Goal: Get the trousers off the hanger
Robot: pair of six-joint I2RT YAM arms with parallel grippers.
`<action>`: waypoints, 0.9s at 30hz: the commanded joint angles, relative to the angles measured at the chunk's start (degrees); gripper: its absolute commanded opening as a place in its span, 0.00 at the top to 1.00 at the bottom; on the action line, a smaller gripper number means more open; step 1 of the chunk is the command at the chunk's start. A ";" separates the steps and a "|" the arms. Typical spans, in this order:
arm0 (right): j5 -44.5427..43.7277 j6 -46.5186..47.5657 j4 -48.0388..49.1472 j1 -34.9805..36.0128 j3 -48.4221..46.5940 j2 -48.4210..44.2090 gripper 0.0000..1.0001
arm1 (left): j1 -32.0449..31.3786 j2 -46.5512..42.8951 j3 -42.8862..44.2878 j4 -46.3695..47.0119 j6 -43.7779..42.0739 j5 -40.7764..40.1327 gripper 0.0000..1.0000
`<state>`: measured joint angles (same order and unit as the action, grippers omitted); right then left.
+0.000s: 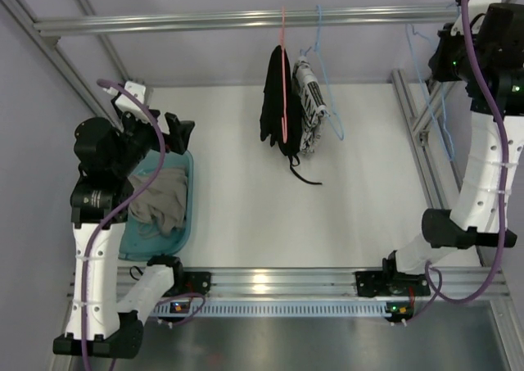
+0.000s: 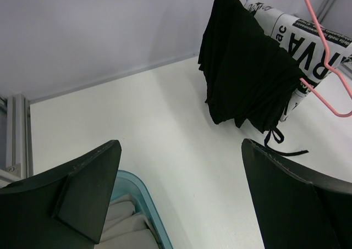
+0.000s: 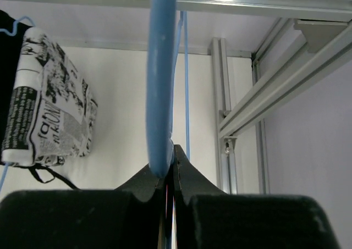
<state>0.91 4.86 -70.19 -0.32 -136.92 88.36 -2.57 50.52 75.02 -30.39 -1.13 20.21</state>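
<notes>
The light grey-beige trousers (image 1: pixel 160 195) lie bunched in a teal basket (image 1: pixel 185 223) at the left; the left wrist view shows them (image 2: pixel 126 227) inside the basket rim (image 2: pixel 146 205). My left gripper (image 1: pixel 155 129) hangs open and empty above the basket's far edge (image 2: pixel 181 144). The thin light blue hanger (image 1: pixel 448 146) is bare and hangs at the far right by the frame. My right gripper (image 1: pixel 449 56) is shut on its wire, which shows as a thick blue bar (image 3: pixel 162 84) pinched between the jaws (image 3: pixel 173 150).
A black garment (image 1: pixel 274 109) on a pink hanger and a black-and-white patterned garment (image 1: pixel 309 109) on another blue hanger hang from the top rail (image 1: pixel 246 17). Aluminium frame posts (image 1: pixel 413 142) run along the right side.
</notes>
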 commanded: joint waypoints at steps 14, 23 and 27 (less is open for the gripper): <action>19.65 7.53 13.85 -14.18 -1.41 2.25 1.00 | 0.28 -6.13 -3.39 3.32 3.41 -0.52 0.03; 21.33 6.74 15.26 -14.98 -2.38 7.70 1.00 | 0.28 -9.03 -7.96 3.67 7.01 -1.49 0.04; 20.63 4.90 17.02 -15.24 -2.82 9.99 1.00 | 0.28 -10.53 -10.42 3.76 8.16 -2.19 0.04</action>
<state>20.93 10.96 -58.92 -14.33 -137.05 97.49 -2.57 41.21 65.60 -29.67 4.84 18.70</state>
